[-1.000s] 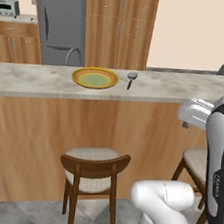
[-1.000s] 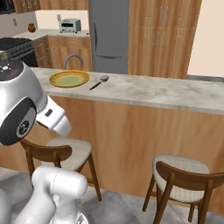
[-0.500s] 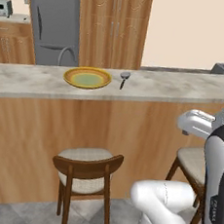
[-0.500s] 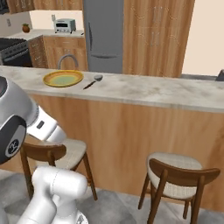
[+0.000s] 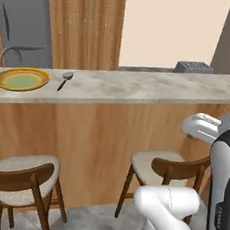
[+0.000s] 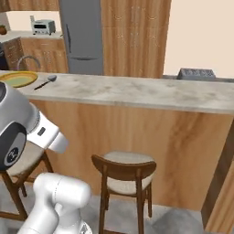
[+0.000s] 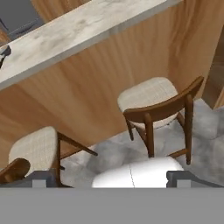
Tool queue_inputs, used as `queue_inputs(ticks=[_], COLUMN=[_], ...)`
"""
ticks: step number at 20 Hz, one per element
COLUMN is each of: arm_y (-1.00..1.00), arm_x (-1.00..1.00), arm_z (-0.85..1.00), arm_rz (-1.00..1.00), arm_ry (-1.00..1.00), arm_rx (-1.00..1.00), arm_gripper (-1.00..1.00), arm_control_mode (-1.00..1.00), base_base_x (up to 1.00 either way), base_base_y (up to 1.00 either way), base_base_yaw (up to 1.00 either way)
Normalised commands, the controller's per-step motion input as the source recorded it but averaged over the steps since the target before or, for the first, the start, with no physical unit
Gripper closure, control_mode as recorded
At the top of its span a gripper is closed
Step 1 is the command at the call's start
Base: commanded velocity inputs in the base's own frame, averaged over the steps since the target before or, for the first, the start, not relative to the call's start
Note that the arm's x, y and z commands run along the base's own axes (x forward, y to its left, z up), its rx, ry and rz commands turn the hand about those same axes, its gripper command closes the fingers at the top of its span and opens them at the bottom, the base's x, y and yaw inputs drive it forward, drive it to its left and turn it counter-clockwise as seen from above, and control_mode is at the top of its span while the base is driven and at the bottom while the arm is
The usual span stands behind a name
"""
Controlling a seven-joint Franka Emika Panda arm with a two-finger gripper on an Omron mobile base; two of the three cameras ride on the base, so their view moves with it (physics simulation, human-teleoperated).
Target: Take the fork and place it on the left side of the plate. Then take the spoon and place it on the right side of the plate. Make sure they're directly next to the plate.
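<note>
While the hand [image 7: 107, 177] sits low with its fingers spread wide and empty, aimed at the stools, the yellow plate [image 5: 21, 78] rests at the desk's [image 5: 140, 87] left end, spoon [image 5: 64, 79] just right of it. Fork not discernible; locating it likely comes next.

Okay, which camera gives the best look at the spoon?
The left base view: the spoon lies whole beside the plate. The right base view shows it beside a cut-off plate; the hand view catches just a dark bit at its edge.

base driven right, plate [image 5: 21, 79] now far left
</note>
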Motion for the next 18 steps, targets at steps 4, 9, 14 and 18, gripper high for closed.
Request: queue_inputs(ticks=[4, 9, 14, 18], arm_y=[0.0, 0.0, 0.0, 0.0], arm_x=[0.0, 0.0, 0.0, 0.0], arm_z=[0.0, 0.0, 0.0, 0.0], arm_rz=[0.0, 0.0, 0.0, 0.0], arm_ry=[0.0, 0.0, 0.0, 0.0], arm_rx=[0.0, 0.0, 0.0, 0.0], arm_gripper=[-1.0, -1.0, -1.0, -1.0], arm_control_mode=[1.0, 1.0, 1.0, 1.0], base_base_x=[-0.11, -0.09, 0.0, 0.15], base_base_y=[-1.0, -1.0, -1.0, -1.0], base_base_yaw=[-0.1, -0.09, -0.05, -0.04])
